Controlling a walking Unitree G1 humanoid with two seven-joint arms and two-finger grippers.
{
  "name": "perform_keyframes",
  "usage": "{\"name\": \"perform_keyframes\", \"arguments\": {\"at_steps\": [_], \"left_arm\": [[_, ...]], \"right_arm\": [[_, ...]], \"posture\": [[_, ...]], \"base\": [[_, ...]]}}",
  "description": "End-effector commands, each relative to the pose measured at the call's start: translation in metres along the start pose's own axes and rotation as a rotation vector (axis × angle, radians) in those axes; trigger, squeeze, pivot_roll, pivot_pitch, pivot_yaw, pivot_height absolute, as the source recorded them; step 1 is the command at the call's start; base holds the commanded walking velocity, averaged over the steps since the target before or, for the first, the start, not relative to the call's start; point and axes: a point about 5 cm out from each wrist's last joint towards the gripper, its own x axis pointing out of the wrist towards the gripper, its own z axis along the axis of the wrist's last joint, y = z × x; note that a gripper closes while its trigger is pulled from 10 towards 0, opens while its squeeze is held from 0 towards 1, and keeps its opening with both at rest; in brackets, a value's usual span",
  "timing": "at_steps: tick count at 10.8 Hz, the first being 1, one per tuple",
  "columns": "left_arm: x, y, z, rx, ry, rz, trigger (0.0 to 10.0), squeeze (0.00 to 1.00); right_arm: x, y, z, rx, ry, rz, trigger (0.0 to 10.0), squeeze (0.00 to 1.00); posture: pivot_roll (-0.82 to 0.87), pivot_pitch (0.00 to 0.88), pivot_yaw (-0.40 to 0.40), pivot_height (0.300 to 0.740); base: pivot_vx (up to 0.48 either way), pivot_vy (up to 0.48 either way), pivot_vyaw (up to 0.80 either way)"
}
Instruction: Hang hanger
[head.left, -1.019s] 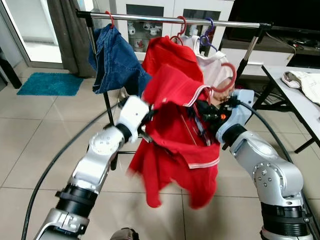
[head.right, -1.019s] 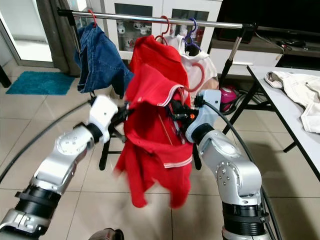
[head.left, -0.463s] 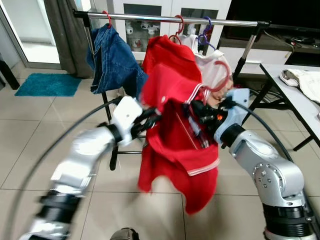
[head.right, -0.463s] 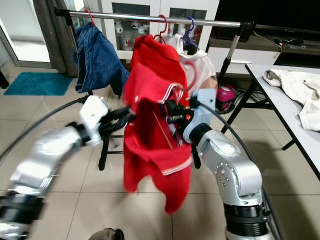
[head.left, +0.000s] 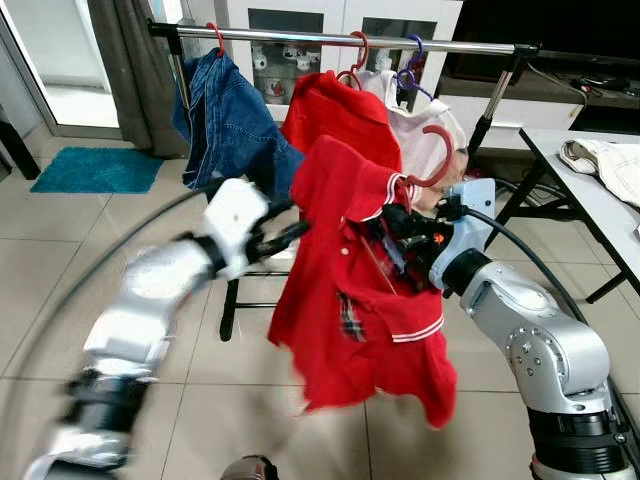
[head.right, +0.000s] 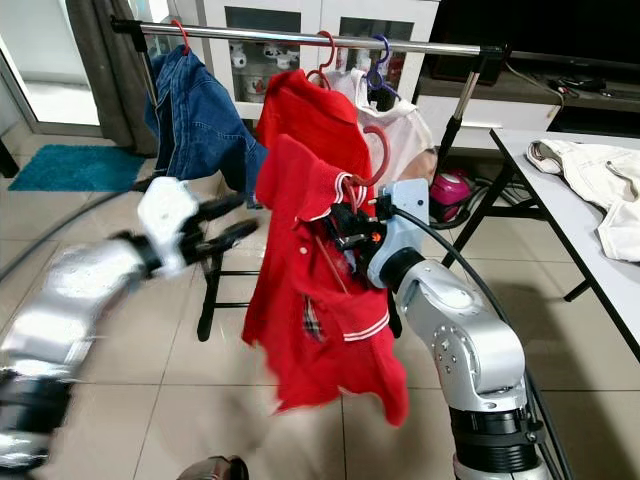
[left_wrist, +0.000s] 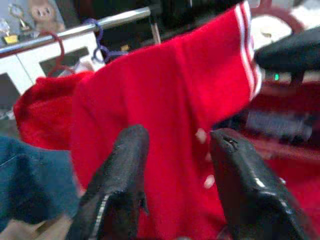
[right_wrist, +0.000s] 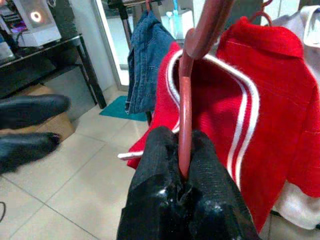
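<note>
A red polo shirt (head.left: 350, 290) with white trim hangs on a red hanger (right_wrist: 186, 100). The hanger's hook (head.left: 441, 160) curls up just below the clothes rail (head.left: 300, 37). My right gripper (right_wrist: 182, 145) is shut on the hanger's neck inside the collar, at the shirt's right side (head.left: 400, 228). To the left of the shirt, my left gripper (head.left: 285, 222) is open and apart from the cloth, its fingers (left_wrist: 125, 165) pointing at the red fabric. The left arm is blurred by motion.
On the rail hang blue jeans (head.left: 230, 120), another red garment (head.left: 335, 105) and a white one (head.left: 425, 130). A table (head.left: 590, 215) with a white cloth (head.left: 605, 165) stands at the right. A teal mat (head.left: 95, 168) lies far left on the tiled floor.
My left gripper has let go of the red shirt and drawn back to the left. The shirt has dropped open and now hangs full length from the hanger in my right gripper.
</note>
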Motion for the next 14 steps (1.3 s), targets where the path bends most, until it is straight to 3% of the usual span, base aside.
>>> {"name": "perform_keyframes", "arguments": {"at_steps": [1, 2, 3, 4, 5, 7, 8, 9, 10, 12, 13, 14], "left_arm": [[0.006, -0.003, 0.005, 0.0, -0.031, -0.022, 10.0, 1.0], [0.013, -0.01, 0.005, -0.006, -0.045, -0.04, 10.0, 1.0], [0.019, -0.014, 0.002, 0.046, -0.031, -0.035, 10.0, 0.0], [0.02, -0.011, 0.003, 0.085, -0.04, -0.008, 10.0, 0.0], [0.016, 0.001, 0.017, 0.057, -0.124, 0.033, 10.0, 0.0], [0.0, 0.016, 0.037, -0.013, -0.196, -0.051, 10.0, 0.0], [-0.014, 0.038, 0.028, 0.087, -0.075, -0.021, 10.0, 0.0], [-0.017, 0.053, 0.018, 0.139, -0.005, 0.111, 10.0, 0.0], [-0.015, 0.047, 0.018, 0.09, -0.044, 0.131, 10.0, 1.0], [-0.004, 0.006, 0.004, 0.091, -0.019, -0.09, 10.0, 1.0], [0.004, -0.002, -0.015, 0.129, 0.027, -0.063, 10.0, 1.0], [0.012, 0.001, -0.021, 0.165, 0.024, 0.01, 10.0, 0.38]], "right_arm": [[0.0, 0.003, 0.012, -0.014, -0.06, 0.025, 10.0, 0.0], [0.0, 0.004, 0.013, -0.013, -0.065, 0.03, 10.0, 0.0], [0.001, 0.006, 0.014, -0.014, -0.072, 0.037, 10.0, 0.0], [0.0, 0.006, 0.015, -0.016, -0.073, 0.043, 10.0, 0.0], [-0.001, 0.006, 0.014, -0.037, -0.06, 0.053, 10.0, 0.0], [-0.002, 0.001, 0.012, -0.112, -0.02, 0.06, 10.0, 0.0], [-0.003, -0.002, 0.014, -0.146, -0.01, 0.078, 10.0, 0.0], [-0.004, -0.001, 0.016, -0.146, -0.02, 0.108, 10.0, 0.0], [-0.004, -0.001, 0.017, -0.141, -0.027, 0.115, 10.0, 0.0], [-0.001, -0.001, 0.02, -0.09, -0.045, 0.075, 10.0, 0.0], [0.003, 0.005, 0.022, -0.042, -0.062, 0.097, 10.0, 0.0], [0.004, 0.011, 0.025, -0.012, -0.078, 0.131, 10.0, 0.0]], "posture": [[-0.06, 0.0, -0.039, 0.74], [-0.07, 0.0, -0.035, 0.74], [-0.07, 0.0, -0.032, 0.74], [-0.08, 0.0, -0.03, 0.74], [-0.07, 0.0, -0.032, 0.74], [-0.07, 0.0, -0.025, 0.74], [-0.07, 0.0, -0.024, 0.74], [-0.07, 0.0, -0.025, 0.74], [-0.07, 0.0, -0.029, 0.74], [-0.07, 0.0, -0.035, 0.74], [-0.08, 0.0, -0.033, 0.74], [-0.08, 0.0, -0.028, 0.74]], "base": [[0.0, 0.0, 0.0], [0.0, 0.0, 0.0], [0.0, 0.0, 0.0], [0.0, 0.0, 0.0], [0.0, 0.0, 0.0], [0.0, 0.0, 0.0], [0.0, 0.0, 0.0], [0.0, 0.0, 0.0], [0.0, 0.0, 0.0], [0.0, 0.0, 0.0], [0.0, 0.0, 0.0], [0.0, 0.0, 0.0]]}}
